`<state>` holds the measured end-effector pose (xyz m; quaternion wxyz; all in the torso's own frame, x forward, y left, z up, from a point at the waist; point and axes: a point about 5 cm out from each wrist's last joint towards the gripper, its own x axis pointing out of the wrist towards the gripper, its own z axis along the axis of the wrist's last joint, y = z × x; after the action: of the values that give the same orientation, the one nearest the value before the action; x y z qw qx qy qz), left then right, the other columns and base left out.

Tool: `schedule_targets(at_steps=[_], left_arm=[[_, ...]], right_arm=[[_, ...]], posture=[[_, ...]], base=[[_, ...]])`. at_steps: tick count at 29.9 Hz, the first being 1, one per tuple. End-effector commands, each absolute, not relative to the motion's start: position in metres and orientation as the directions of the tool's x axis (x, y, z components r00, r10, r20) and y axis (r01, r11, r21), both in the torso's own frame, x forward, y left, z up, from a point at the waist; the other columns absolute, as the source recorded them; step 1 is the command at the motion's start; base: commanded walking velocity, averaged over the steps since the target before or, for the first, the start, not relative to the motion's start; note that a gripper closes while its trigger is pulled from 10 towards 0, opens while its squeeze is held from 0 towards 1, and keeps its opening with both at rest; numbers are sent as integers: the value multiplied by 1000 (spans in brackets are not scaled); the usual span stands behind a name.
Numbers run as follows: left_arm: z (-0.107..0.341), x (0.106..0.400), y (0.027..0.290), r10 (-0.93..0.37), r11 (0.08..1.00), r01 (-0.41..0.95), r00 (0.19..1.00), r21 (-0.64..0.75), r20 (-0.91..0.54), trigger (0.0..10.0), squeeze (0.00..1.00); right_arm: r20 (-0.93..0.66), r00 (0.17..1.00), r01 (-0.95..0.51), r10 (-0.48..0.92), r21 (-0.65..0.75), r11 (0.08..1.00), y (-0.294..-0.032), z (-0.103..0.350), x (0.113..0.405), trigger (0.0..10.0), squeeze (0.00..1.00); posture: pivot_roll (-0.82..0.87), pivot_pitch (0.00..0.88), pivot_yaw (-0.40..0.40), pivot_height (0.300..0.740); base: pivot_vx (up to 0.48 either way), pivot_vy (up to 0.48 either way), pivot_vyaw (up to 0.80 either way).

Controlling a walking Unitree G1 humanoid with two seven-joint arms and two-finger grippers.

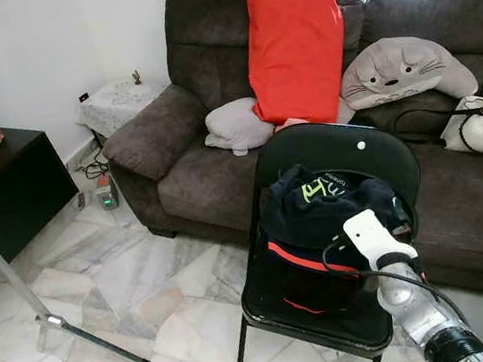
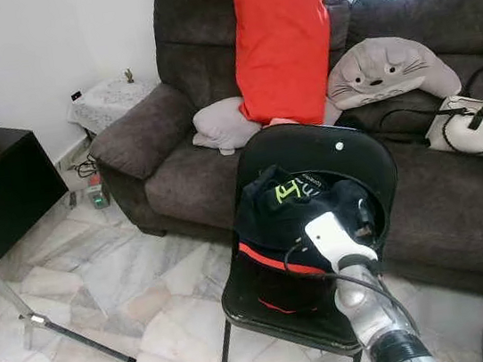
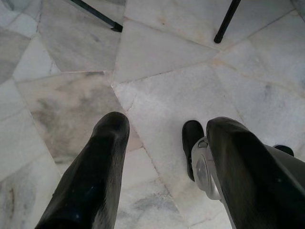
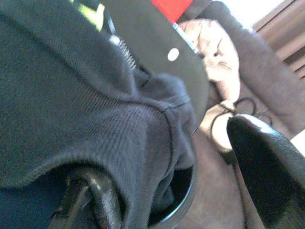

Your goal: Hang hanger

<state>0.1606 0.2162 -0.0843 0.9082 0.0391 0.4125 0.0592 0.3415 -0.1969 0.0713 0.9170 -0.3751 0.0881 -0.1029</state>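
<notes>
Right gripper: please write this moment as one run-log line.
right gripper: open, at dark garment on black chair | left gripper: open, over marble floor

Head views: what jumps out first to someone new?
The red cushion standing upright against the back of the dark brown sofa grabs the eye first. In front of the sofa, a black chair holds a heap of dark clothing with red trim. The right gripper reaches into that heap, one finger under the fabric.

Dark knit garment [image 4: 71, 105] lies heaped on a black chair seat, one pincer finger [image 4: 267, 167] beside it.
</notes>
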Motion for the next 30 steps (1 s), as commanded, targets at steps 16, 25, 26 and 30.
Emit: schedule_targets(at_steps=[16, 25, 26, 30], left_arm=[[-86, 157, 217, 143, 989, -63, 642, 134, -753, 10000, 0], [-87, 153, 220, 142, 989, -57, 625, 137, -768, 10000, 0], [-88, 153, 220, 142, 989, -55, 623, 138, -769, 10000, 0], [-88, 152, 220, 144, 989, -56, 621, 139, -771, 10000, 0]], right_arm=[[-39, 961, 169, -275, -705, 688, -201, 81, 347, 0, 0], [-31, 961, 175, -274, -699, 693, -200, 79, 346, 0, 0], [-27, 961, 178, -274, -700, 692, -200, 80, 346, 0, 0], [-24, 961, 181, -276, -699, 692, -200, 80, 346, 0, 0]], posture=[[73, 0, 12, 740], [75, 0, 14, 740], [76, 0, 14, 740], [74, 0, 15, 740]], base=[[0, 0, 0], [0, 0, 0], [0, 0, 0], [0, 0, 0]])
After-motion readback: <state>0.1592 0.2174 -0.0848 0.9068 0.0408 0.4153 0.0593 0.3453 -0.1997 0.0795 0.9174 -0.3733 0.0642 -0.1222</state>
